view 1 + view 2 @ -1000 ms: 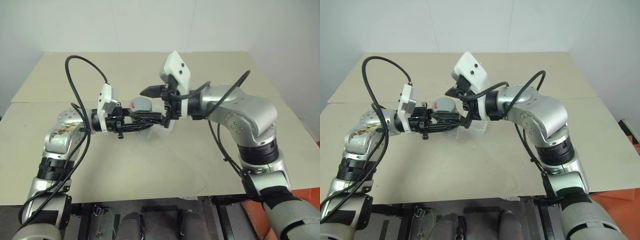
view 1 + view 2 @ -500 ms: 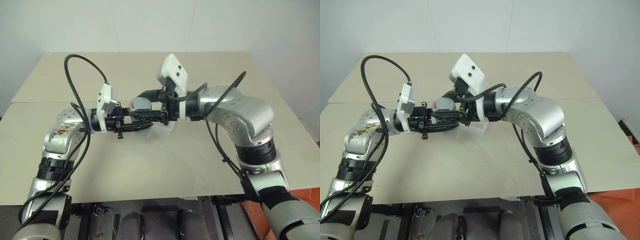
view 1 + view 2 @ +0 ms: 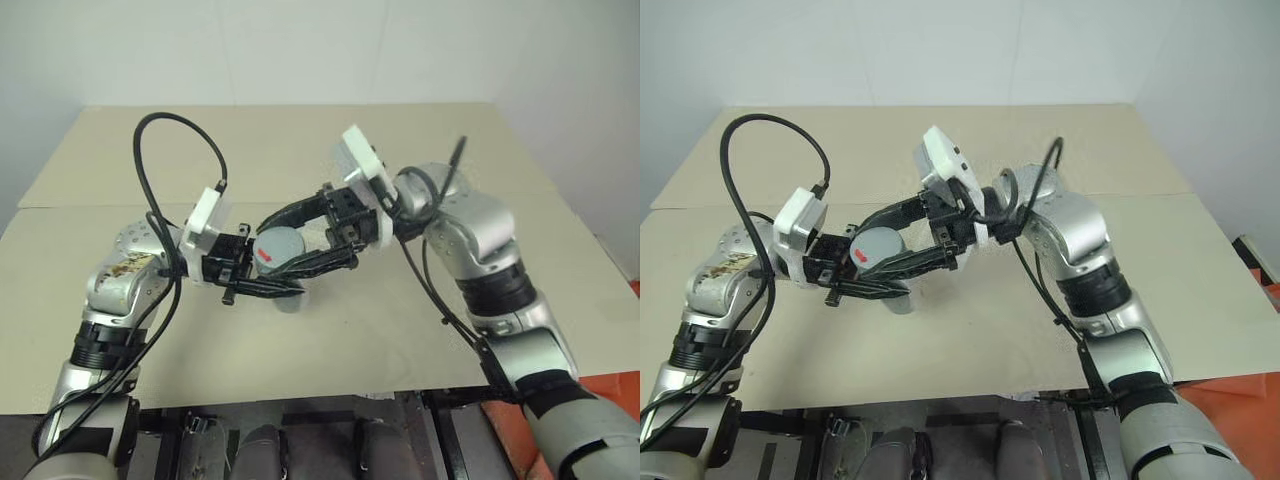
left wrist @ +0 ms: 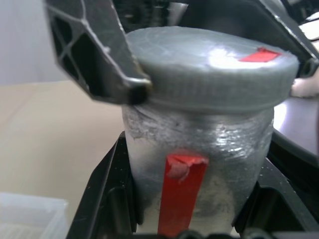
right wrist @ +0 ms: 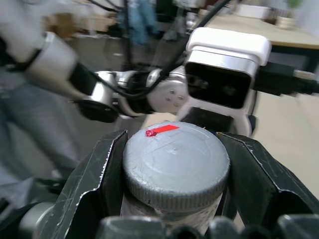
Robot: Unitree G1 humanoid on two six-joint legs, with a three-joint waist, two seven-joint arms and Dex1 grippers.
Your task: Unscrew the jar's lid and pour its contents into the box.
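Two grippers meet on one small jar [image 3: 278, 250] held in the air above the table [image 3: 420, 320]. No brand, label or readable writing shows anywhere; the only markings are a red stripe [image 4: 179, 191] running down the jar's silvery side and a small red mark [image 5: 161, 130] on top of the grey lid [image 5: 175, 167].

Left gripper [image 3: 268, 272]: its jaws are clamped on the jar's body, one black finger against each side, as the left wrist view shows. Right gripper [image 3: 290, 240]: its jaws are closed around the lid's ribbed rim, a finger [image 5: 94, 174] pressed to either side. The lid sits on the jar.

From the jar outward, the left arm reaches in from the robot's left with its gripper pointing roughly level toward the right. The right arm comes from the opposite side, wrist bent, its gripper pointing left and slightly downward.

A clear plastic box [image 4: 30, 216] lies on the table below, partly hidden behind the right gripper in the head views.
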